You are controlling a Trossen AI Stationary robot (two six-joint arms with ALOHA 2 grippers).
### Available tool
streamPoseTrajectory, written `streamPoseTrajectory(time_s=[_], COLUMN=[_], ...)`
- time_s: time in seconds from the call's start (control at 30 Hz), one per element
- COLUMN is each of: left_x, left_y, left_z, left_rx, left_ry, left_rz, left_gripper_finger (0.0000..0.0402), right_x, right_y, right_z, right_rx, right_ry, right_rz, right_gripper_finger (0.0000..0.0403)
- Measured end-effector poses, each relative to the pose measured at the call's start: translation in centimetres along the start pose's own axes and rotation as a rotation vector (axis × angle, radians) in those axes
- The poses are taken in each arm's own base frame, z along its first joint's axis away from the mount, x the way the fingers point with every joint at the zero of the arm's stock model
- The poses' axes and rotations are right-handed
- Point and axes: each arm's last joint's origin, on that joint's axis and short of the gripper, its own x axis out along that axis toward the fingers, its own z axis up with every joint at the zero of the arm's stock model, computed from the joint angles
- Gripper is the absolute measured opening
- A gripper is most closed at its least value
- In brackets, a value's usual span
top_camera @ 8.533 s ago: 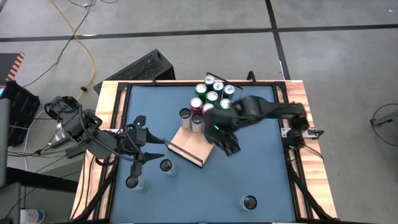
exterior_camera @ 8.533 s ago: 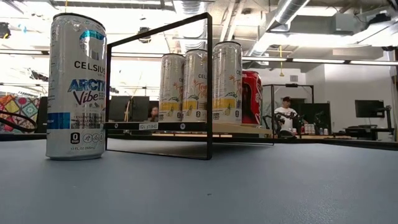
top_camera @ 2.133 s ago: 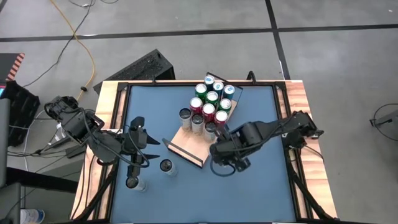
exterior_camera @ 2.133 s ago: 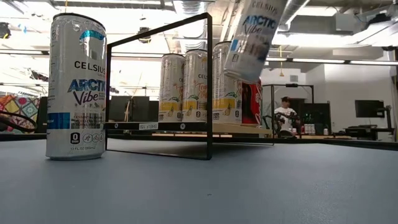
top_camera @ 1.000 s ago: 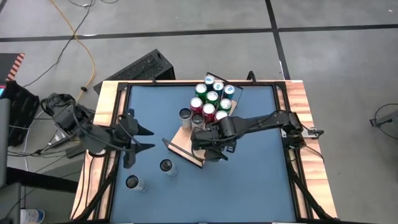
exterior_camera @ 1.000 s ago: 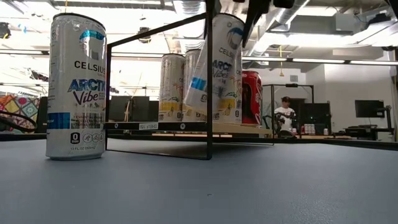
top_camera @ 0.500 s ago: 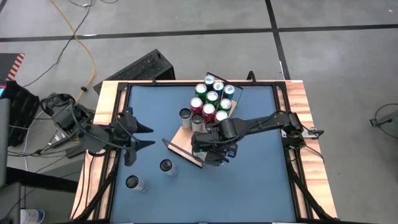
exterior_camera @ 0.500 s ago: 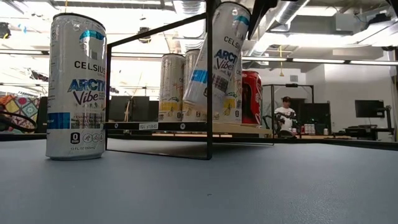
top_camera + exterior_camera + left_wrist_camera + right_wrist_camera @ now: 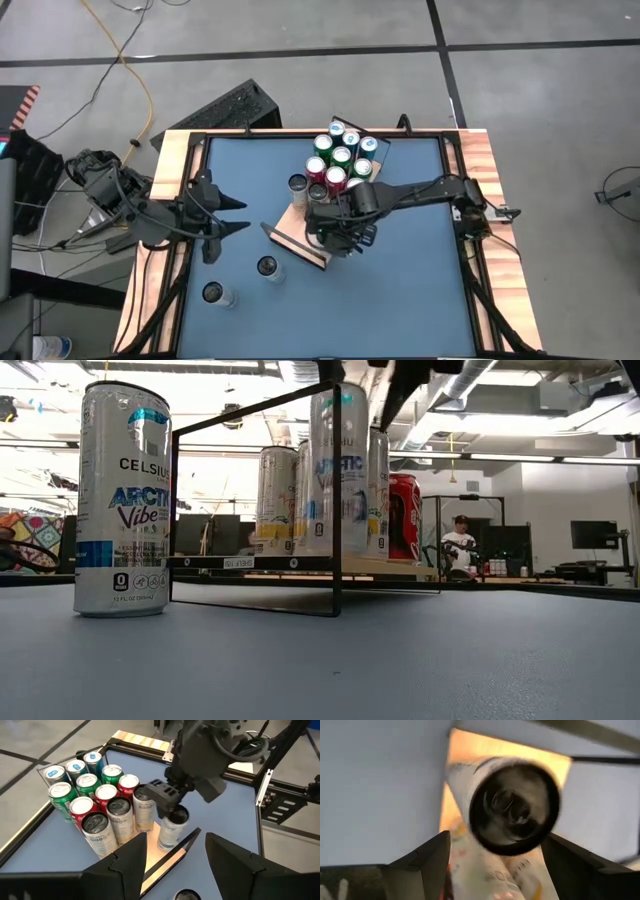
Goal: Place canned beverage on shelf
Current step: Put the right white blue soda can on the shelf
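Over the near end of the shelf point(image 9: 300, 232) a white can point(image 9: 172, 827) is being lowered in the right hand, just in front of the packed rows of cans point(image 9: 95, 795) that fill the board's far end. From the level view it looks still slightly above the shelf, behind the thin black wire rail point(image 9: 335, 500), with the silver, yellow-banded and red cans close behind it.

Over it hangs the right hand point(image 9: 170, 800), its fingers straddling the can's top. In its own wrist view the dark fingers stand on both sides of the can's rim; whether both pads are touching the wall I cannot tell.

My judgement is that the step in hand is lowering the can onto the shelf. Once the can stands there, the fingers should spread evenly until both are clear, then the hand should rise straight up, without any sideways drift that could drag the can over or knock its neighbours just beside it.

Well apart, over the surface point(image 9: 420, 290) at its left side, the left hand point(image 9: 225, 215) waits, its fingers partly spread and holding nothing. Two more cans point(image 9: 267, 267) stand on the surface near it, off the shelf.
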Motion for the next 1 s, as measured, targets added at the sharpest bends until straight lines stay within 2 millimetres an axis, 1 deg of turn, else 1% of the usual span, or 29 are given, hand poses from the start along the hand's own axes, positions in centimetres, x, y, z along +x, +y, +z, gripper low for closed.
streamPoseTrajectory(time_s=[0.2,0.27,0.37,0.47,0.6,0.67,0.7,0.73,0.8,0.87,0.9,1.0], left_x=[0.0,0.0,0.0,0.0,0.1,0.2,0.3,0.3,0.4,0.5,0.5,0.6], left_y=[0.0,0.0,0.0,0.1,0.2,0.4,0.4,0.4,0.5,0.6,0.6,0.8], left_z=[0.0,0.0,0.0,0.0,0.1,0.2,0.2,0.2,0.2,0.3,0.3,0.4], left_rx=[0.006,0.011,0.012,0.012,0.005,0.001,0.0,0.001,0.007,0.017,0.019,0.017], left_ry=[0.002,-0.001,-0.005,-0.008,-0.009,-0.008,-0.005,0.0,0.005,0.007,0.007,0.006], left_rz=[0.002,0.006,0.013,0.017,0.028,0.032,0.031,0.027,0.024,0.023,0.026,0.035], left_gripper_finger=[0.0187,0.0187,0.0187,0.0187,0.0187,0.0187,0.0187,0.0187,0.0187,0.0187,0.0187,0.0187], right_x=[-0.3,-0.3,-0.6,-1.9,-5.1,-6.8,-7.6,-8.4,-9.4,-9.9,-9.7,-9.4], right_y=[-0.5,-0.6,-0.7,-0.4,0.0,0.3,0.6,0.8,1.1,1.4,1.4,1.9], right_z=[-1.1,-1.1,-0.8,-0.6,-0.7,-1.0,-1.3,-1.5,-2.3,-2.8,-2.7,-1.4], right_rx=[0.024,0.023,0.019,0.048,0.194,0.34,0.447,0.577,0.89,1.202,1.333,1.576], right_ry=[0.037,0.056,0.128,0.154,0.107,0.084,0.075,0.059,0.02,-0.002,-0.014,-0.061], right_rz=[-0.035,-0.05,-0.122,-0.184,-0.235,-0.246,-0.243,-0.241,-0.23,-0.216,-0.204,-0.179], right_gripper_finger=[0.0295,0.0295,0.0295,0.0295,0.0295,0.0295,0.0295,0.0295,0.0295,0.0295,0.0295,0.0295])
